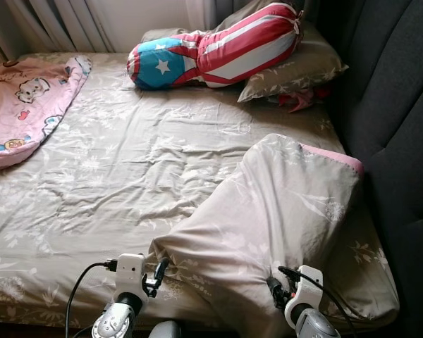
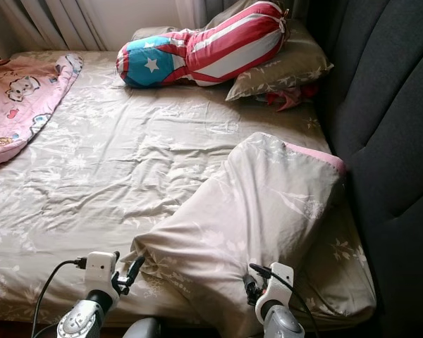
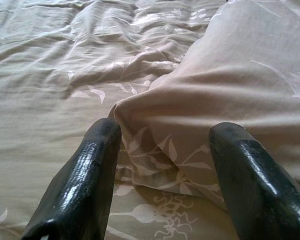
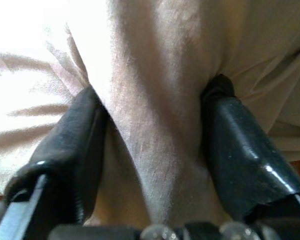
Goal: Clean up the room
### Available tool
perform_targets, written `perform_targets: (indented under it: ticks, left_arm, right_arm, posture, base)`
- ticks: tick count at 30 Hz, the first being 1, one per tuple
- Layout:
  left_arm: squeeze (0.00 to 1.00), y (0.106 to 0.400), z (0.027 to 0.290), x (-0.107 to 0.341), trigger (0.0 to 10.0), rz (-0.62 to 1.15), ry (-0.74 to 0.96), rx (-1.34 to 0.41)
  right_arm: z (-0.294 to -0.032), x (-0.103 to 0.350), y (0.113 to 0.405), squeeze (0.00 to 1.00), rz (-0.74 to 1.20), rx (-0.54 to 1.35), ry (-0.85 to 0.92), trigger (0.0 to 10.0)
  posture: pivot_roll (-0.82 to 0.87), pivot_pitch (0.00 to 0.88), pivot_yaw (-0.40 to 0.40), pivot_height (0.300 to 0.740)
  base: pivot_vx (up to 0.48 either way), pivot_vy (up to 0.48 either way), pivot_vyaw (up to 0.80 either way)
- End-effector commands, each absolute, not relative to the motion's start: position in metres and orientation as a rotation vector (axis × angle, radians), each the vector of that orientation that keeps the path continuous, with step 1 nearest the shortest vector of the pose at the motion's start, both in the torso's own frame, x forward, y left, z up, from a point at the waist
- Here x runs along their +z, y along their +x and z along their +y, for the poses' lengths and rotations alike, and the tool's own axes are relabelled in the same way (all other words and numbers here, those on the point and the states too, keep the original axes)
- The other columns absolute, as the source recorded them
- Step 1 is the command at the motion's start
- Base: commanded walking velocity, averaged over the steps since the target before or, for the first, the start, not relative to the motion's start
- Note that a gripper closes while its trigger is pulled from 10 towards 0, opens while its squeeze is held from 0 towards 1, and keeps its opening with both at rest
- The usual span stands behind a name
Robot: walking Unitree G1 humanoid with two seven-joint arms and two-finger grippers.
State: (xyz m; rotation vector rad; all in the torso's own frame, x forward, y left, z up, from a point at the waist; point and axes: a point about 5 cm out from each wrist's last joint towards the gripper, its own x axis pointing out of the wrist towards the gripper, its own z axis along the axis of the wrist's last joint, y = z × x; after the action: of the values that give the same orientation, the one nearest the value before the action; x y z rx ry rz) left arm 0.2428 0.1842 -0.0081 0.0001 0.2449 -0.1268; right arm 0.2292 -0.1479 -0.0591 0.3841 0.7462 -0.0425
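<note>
While the beige pillow point(image 1: 275, 225) lies slanted across the bed point(image 1: 92, 211) near the dark headboard point(image 1: 402, 141), the right gripper point(image 4: 152, 150) is open around a fold at its near edge. The left gripper point(image 3: 162, 175) hovers spread beside its corner.

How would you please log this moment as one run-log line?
scene: bed | right gripper: open around fold at pillow near edge | left gripper: open at pillow corner, not gripping | step: pillow being handled
</note>
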Motion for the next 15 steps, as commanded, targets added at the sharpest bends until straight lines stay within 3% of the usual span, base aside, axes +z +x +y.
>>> perform_targets:
  ticks: [1, 15]
  left_arm:
    - [0.0, 0.238, 0.186, -0.012, 10.0, 0.267, -0.012, -0.116]
    - [0.0, 0.241, 0.185, -0.011, 10.0, 0.271, -0.014, -0.109]
  right_arm:
    - [-0.131, -0.069, 0.214, 0.0, 0.825, 0.012, 0.399, 0.0]
    - [-0.145, -0.065, 0.221, 0.0, 0.791, -0.06, 0.33, 0.0]
  posture:
    - [0.03, 0.137, 0.032, 0.663]
    - [0.02, 0.115, 0.027, 0.663]
  base:
    - [0.0, 0.0, 0.0]
    - [0.0, 0.0, 0.0]
